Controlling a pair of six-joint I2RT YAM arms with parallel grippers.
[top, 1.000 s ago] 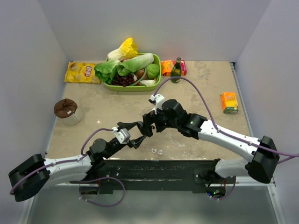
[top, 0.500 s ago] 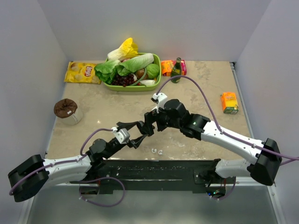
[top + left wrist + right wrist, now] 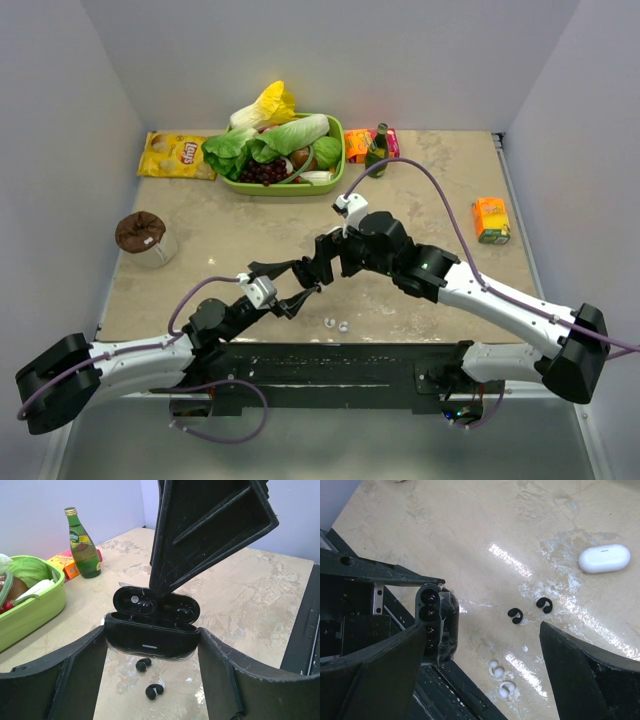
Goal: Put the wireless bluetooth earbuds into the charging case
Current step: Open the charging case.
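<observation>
My left gripper is shut on a black charging case, holding it above the table with its lid open. Two black earbuds lie on the table below it, and show in the right wrist view too. Two whitish earbuds lie near the table's front edge, also seen from the top. My right gripper is open and empty, right above the case, with one finger against the lid. In the top view the grippers meet, left and right.
A white closed case lies on the table beyond the black buds. At the back stand a green basket of vegetables, a green bottle and a chips bag. An orange carton is right, a brown-lidded jar left.
My right arm has shifted a little to the right and back, its gripper staying over the case. My left gripper has kept the case almost still.
</observation>
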